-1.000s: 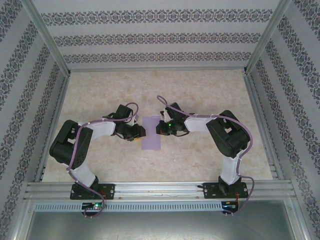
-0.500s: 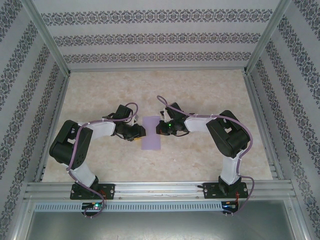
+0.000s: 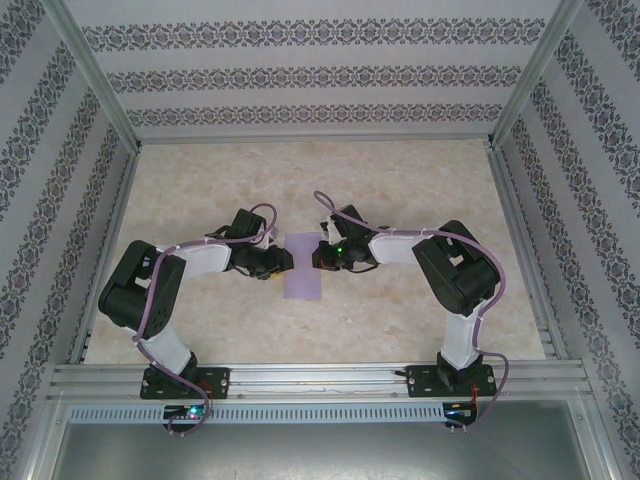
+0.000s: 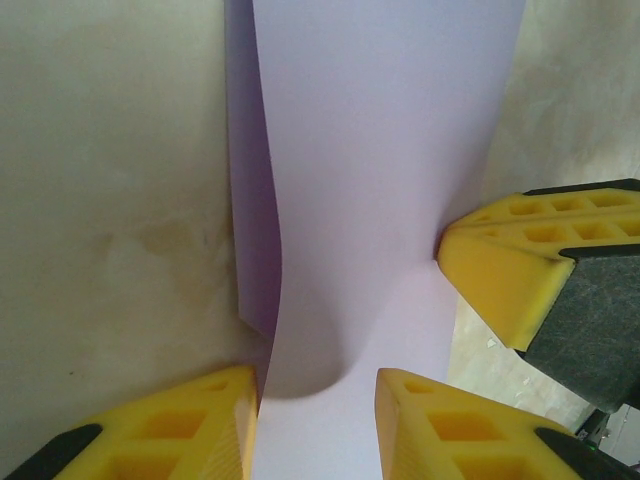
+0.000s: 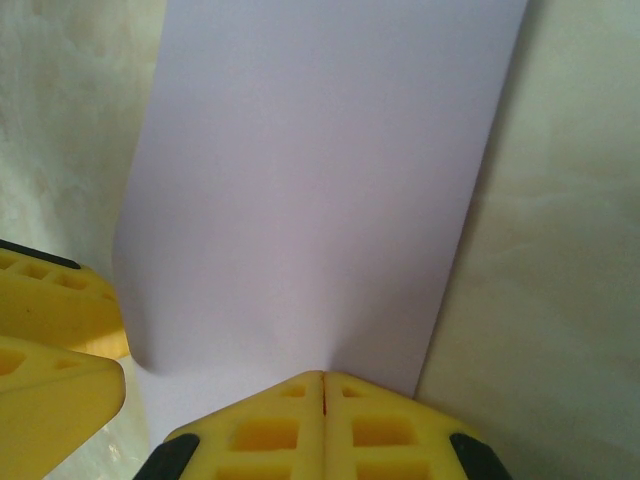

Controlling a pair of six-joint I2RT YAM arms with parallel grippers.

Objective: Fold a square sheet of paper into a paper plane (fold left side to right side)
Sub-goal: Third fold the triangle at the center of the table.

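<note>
The square sheet of paper (image 3: 303, 268) lies folded in half as a narrow lilac rectangle in the middle of the table. My left gripper (image 3: 284, 262) is at its left edge and my right gripper (image 3: 317, 258) at its right edge. In the left wrist view the left gripper (image 4: 316, 420) stands open, its yellow fingers straddling the paper (image 4: 380, 150). The top layer bows up there, with the lower layer showing beside it. In the right wrist view the right gripper (image 5: 323, 385) is shut, its tips resting on the paper (image 5: 320, 180) near its edge.
The marbled tabletop (image 3: 400, 180) is ringed by patterned walls and metal rails (image 3: 300, 375) along the near edge. Both arms lean inward and their grippers nearly meet over the paper. The right gripper's yellow fingers (image 4: 520, 270) show in the left wrist view.
</note>
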